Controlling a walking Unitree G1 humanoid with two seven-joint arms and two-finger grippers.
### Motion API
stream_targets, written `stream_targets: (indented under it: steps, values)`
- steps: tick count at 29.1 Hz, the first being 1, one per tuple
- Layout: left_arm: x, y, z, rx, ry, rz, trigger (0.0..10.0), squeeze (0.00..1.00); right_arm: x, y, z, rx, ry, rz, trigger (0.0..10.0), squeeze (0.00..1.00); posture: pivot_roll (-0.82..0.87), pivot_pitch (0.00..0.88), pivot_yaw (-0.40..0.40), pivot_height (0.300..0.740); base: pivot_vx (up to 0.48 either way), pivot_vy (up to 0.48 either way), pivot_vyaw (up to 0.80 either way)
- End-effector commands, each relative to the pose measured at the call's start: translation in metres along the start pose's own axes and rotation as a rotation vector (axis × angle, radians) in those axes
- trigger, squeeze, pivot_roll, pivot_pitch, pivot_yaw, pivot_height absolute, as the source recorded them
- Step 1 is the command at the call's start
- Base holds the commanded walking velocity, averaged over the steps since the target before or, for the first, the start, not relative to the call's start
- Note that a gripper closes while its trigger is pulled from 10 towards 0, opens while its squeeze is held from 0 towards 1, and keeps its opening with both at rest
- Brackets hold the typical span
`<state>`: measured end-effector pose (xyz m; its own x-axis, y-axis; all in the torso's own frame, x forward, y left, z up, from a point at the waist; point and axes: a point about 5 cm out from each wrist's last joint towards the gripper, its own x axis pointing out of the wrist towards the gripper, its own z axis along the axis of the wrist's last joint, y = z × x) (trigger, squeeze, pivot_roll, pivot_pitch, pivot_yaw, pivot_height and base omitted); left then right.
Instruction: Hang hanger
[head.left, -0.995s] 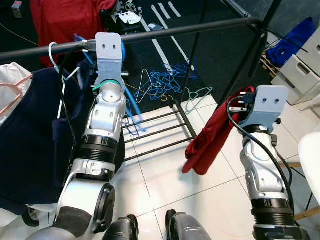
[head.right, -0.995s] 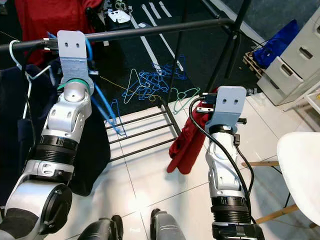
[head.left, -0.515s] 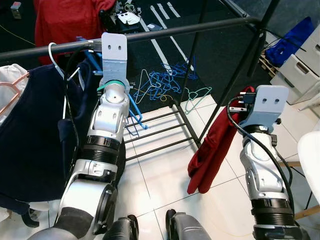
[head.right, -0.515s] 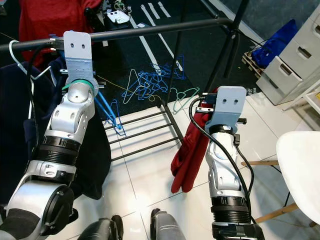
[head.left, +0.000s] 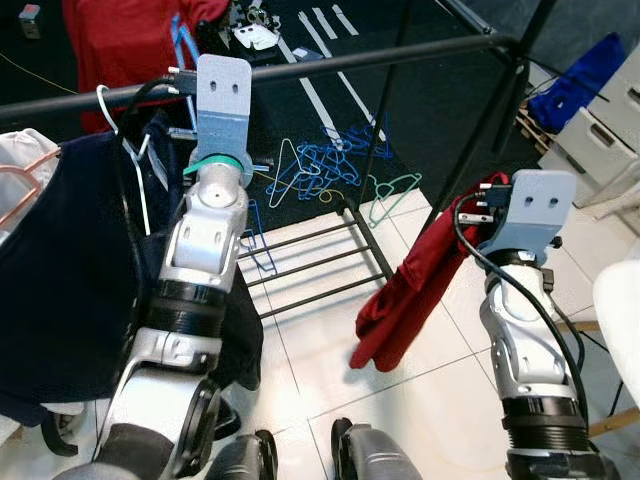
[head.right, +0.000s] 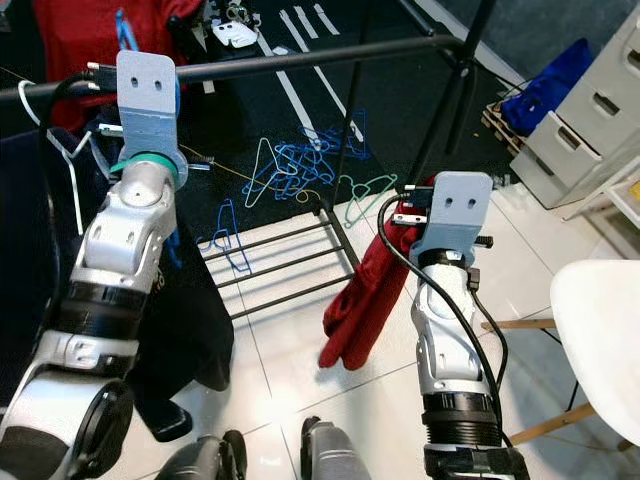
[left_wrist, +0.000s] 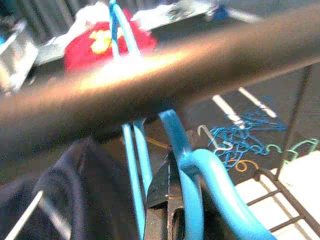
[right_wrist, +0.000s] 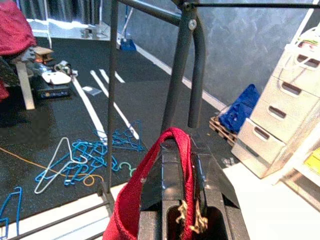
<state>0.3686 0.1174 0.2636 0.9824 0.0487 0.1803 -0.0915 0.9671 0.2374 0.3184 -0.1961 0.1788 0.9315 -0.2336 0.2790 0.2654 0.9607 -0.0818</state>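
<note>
While clamping hanger (left_wrist: 192, 200): left gripper (left_wrist: 172, 210).

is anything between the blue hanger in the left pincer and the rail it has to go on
Nothing visible blocks it. The left pincer grips the blue hanger right beneath the black rail, and its blue hook rises just past the bar. A dark garment on a white hanger hangs beside it, toward the robot's left, not in the path.

We find even, bright indoor light, head views sharp, glare on white floor tiles (head.left: 330, 370), left wrist view blurred, rail (left_wrist: 150, 95) out of focus with sheen.
</note>
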Motion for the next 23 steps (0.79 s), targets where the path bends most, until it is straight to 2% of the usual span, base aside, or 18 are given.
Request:
stream_targets:
  steps: [1,2,3,5,6,7,8,11,12,13,15,16,17,19,21,23]
  values:
    - [-0.003,-0.004,0.001,0.010,-0.011,-0.032,0.0,0.00,-0.001,-0.001,0.000,0.006,-0.010,-0.006,10.0,0.00,-0.13,0.096,0.026,0.740,0.000,0.000,0.00]
    - [-0.005,-0.003,0.002,0.041,-0.024,-0.065,10.0,0.00,-0.001,-0.001,0.000,0.006,-0.009,-0.006,10.0,0.00,-0.13,0.096,0.026,0.740,0.000,0.000,0.00]
    - [-0.005,-0.003,0.002,0.041,-0.024,-0.065,10.0,0.00,-0.001,-0.001,0.000,0.006,-0.009,-0.006,10.0,0.00,-0.13,0.096,0.026,0.740,0.000,0.000,0.00]
    - [-0.010,0.006,0.005,0.143,-0.064,-0.113,10.0,0.00,-0.001,-0.001,0.000,0.007,-0.009,-0.005,10.0,0.00,-0.12,0.099,0.024,0.740,0.000,0.000,0.00]
    - [-0.010,0.006,0.005,0.143,-0.064,-0.113,10.0,0.00,-0.001,-0.001,0.000,0.007,-0.009,-0.005,10.0,0.00,-0.12,0.099,0.024,0.740,0.000,0.000,0.00]
    - [-0.013,0.008,0.006,0.198,-0.082,-0.134,10.0,0.00,-0.001,-0.001,0.000,0.007,-0.008,-0.005,10.0,0.00,-0.12,0.099,0.022,0.740,0.000,0.000,0.00]
    - [-0.013,0.008,0.006,0.198,-0.082,-0.134,10.0,0.00,-0.001,-0.001,0.000,0.007,-0.008,-0.005,10.0,0.00,-0.12,0.099,0.022,0.740,0.000,0.000,0.00]
    - [-0.017,0.004,0.000,0.251,-0.086,-0.191,10.0,0.00,-0.001,-0.001,0.000,0.007,-0.006,-0.003,10.0,0.00,-0.12,0.099,0.022,0.740,0.000,0.000,0.00]
    - [-0.020,-0.004,-0.005,0.250,-0.072,-0.232,10.0,0.00,-0.001,-0.001,0.000,0.006,-0.006,-0.003,10.0,0.00,-0.13,0.100,0.021,0.740,0.000,0.000,0.00]
    - [-0.020,-0.004,-0.005,0.250,-0.072,-0.232,10.0,0.00,-0.001,-0.001,0.000,0.006,-0.006,-0.003,10.0,0.00,-0.13,0.100,0.021,0.740,0.000,0.000,0.00]
    - [-0.022,-0.009,-0.009,0.245,-0.062,-0.258,10.0,0.00,-0.001,-0.001,0.000,0.006,-0.006,-0.003,10.0,0.00,-0.13,0.100,0.021,0.740,0.000,0.000,0.00]
    - [-0.023,-0.015,-0.016,0.180,0.011,-0.268,10.0,0.03,-0.001,-0.002,0.000,0.005,-0.006,-0.003,10.0,0.00,-0.13,0.102,0.020,0.740,0.000,0.000,0.00]
    - [-0.024,-0.020,-0.023,0.112,0.080,-0.279,10.0,0.02,-0.001,-0.002,0.000,0.004,-0.006,-0.003,10.0,0.00,-0.13,0.102,0.020,0.740,0.000,0.000,0.00]
    - [-0.024,-0.020,-0.023,0.112,0.080,-0.279,10.0,0.02,-0.001,-0.002,0.000,0.004,-0.006,-0.003,10.0,0.00,-0.13,0.102,0.020,0.740,0.000,0.000,0.00]
    - [-0.022,-0.028,-0.035,-0.009,0.212,-0.263,10.0,0.00,-0.002,-0.002,0.000,0.003,-0.006,-0.003,10.0,0.00,-0.13,0.103,0.021,0.740,0.000,0.000,0.00]
    - [-0.022,-0.028,-0.035,-0.009,0.212,-0.263,10.0,0.00,-0.002,-0.002,0.000,0.003,-0.006,-0.003,10.0,0.00,-0.13,0.103,0.021,0.740,0.000,0.000,0.00]
